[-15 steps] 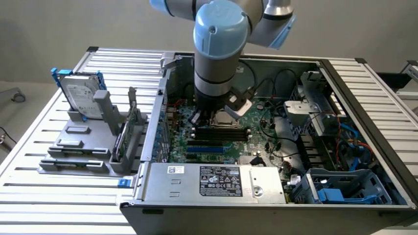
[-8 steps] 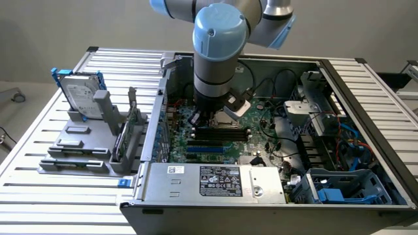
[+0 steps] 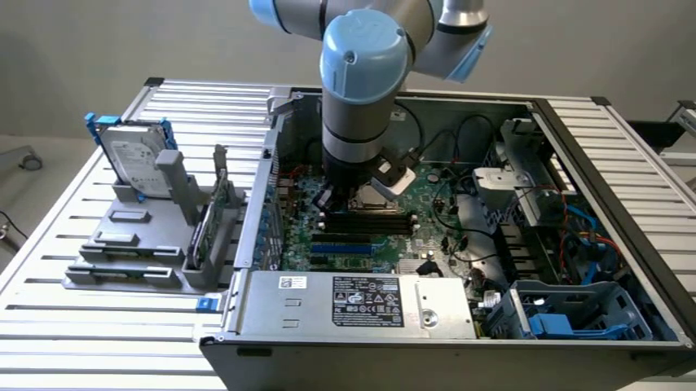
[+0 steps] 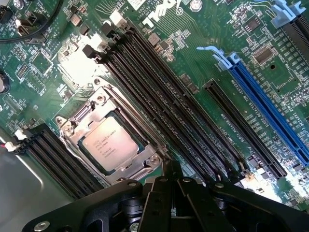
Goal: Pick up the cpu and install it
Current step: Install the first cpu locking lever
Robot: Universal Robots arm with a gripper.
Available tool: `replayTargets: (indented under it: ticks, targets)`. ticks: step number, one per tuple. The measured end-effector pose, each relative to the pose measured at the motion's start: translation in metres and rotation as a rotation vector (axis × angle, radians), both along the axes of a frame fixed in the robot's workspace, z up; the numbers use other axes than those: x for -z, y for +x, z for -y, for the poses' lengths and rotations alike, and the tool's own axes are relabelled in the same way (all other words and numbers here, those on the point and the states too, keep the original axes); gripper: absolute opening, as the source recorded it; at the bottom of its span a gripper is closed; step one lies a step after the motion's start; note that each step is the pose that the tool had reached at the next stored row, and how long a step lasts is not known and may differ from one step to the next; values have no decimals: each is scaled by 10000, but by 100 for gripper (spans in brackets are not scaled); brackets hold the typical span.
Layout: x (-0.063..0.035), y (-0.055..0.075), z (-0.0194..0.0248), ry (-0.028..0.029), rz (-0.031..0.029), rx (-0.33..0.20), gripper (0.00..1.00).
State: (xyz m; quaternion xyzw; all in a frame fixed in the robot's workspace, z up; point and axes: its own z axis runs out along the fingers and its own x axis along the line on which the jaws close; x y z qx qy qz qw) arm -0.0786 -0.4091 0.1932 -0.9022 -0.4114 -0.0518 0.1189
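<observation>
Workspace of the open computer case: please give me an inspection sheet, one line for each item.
Surface: slatted metal table carrying an open computer case.
Job's things: cpu lies flat inside the socket frame on the green motherboard, silver top facing up.
Clutter: hard drive upright in a grey holder, at the exterior view's left of the case.
Grippers: gripper low over the board beside the socket, jaws shut, holding nothing.
Cables: black cables inside the case; blue cables near the drive bays.
Surroundings: plain light wall.
</observation>
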Motion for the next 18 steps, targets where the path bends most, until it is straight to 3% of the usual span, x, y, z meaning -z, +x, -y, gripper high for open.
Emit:
replayTargets:
  ticks: [5, 10, 14, 18]
  targets:
    - [-11, 0, -1, -37, 4, 0, 11]
    - [-105, -2, -10, -58, 3, 2, 11]
    - [-172, -2, -82, -73, -2, -62, 11]
    - [-224, -5, -138, -147, -7, -326, 11]
